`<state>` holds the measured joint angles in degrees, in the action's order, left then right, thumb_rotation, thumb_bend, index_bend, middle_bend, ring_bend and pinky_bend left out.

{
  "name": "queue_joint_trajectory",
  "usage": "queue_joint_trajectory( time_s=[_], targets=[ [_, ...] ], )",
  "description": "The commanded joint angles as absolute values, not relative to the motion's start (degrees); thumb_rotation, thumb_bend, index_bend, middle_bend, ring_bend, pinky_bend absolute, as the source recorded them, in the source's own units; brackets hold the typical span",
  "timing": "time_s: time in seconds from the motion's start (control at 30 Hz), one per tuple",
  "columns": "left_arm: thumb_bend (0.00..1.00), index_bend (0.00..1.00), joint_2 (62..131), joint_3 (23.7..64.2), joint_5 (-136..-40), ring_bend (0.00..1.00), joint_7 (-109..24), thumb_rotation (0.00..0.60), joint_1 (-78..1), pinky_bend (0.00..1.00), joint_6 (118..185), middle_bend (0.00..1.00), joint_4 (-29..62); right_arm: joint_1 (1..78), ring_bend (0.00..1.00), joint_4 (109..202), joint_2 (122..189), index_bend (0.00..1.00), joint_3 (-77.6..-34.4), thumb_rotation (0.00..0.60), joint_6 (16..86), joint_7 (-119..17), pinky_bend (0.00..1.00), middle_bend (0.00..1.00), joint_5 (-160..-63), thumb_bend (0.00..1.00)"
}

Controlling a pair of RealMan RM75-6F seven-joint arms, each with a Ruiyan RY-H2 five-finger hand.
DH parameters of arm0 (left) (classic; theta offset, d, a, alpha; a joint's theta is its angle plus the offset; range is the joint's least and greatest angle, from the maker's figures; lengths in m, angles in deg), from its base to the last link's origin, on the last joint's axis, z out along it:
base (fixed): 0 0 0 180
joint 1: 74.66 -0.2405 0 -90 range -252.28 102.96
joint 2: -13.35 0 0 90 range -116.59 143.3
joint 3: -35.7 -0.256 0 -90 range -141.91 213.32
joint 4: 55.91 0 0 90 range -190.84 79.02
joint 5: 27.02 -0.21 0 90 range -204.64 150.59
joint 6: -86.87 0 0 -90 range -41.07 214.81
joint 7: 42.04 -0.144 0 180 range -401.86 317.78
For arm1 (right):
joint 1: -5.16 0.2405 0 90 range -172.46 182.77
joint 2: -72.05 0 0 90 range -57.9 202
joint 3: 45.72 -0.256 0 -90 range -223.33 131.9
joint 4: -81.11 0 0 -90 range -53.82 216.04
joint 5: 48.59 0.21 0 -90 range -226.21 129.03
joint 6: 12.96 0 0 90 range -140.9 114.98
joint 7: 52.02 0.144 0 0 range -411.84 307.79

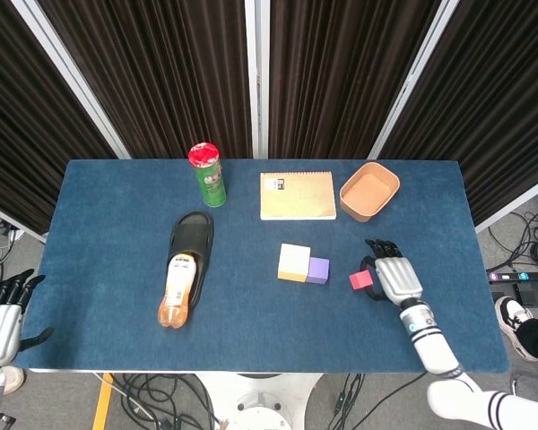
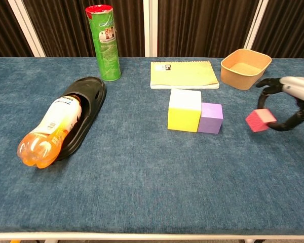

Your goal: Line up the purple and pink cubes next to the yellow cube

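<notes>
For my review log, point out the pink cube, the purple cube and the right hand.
pink cube [image 2: 260, 120], chest view, front face
purple cube [image 2: 211, 118], chest view, front face
right hand [image 1: 394, 274], head view, back of the hand

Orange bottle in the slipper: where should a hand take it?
Around the body of the orange bottle, from above: it lies on its side, resting in the black slipper, its upper surface exposed, so an approach from above looks clearest.
</notes>
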<state>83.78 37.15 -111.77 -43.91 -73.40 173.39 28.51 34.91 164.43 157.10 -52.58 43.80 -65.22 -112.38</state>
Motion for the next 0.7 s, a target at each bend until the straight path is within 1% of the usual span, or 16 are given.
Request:
queue_joint_trajectory(
  time_s=[0.03,0.2,0.57,0.7],
  targets=[
    [0.03,0.22,83.8,37.1,-111.7,0.15,-43.8,0.6,-73.4,0.16,173.3,0.22,28.4,36.6,0.0,163.1,160.5,0.55,-54.9,0.6,42.9,-68.5,0.0,0.06,-108.3,0.21],
    [0.03,0.22,84.1,37.1,-111.5,0.15,-43.5,0.6,-73.3,0.16,173.0,0.22,27.9,37.8,0.0,162.2,162.9,0.52,-55.9,0.6,43.1,-71.2,0.0,0.05,-105.5,0.21],
    [0.03,0.22,84.5,37.1,-111.4,0.15,-42.8,0.6,-73.2,0.16,172.5,0.22,26.9,38.7,0.0,161.7,164.8,0.42,-56.1,0.6,43.1,-73.1,0.0,0.03,-102.9,0.2],
    [0.03,0.22,84.6,37.1,-111.4,0.15,-42.6,0.6,-73.2,0.16,172.5,0.22,26.8,38.9,0.0,161.7,165.1,0.31,-55.9,0.6,43.0,-73.3,0.0,0.02,-102.7,0.17]
  ],
)
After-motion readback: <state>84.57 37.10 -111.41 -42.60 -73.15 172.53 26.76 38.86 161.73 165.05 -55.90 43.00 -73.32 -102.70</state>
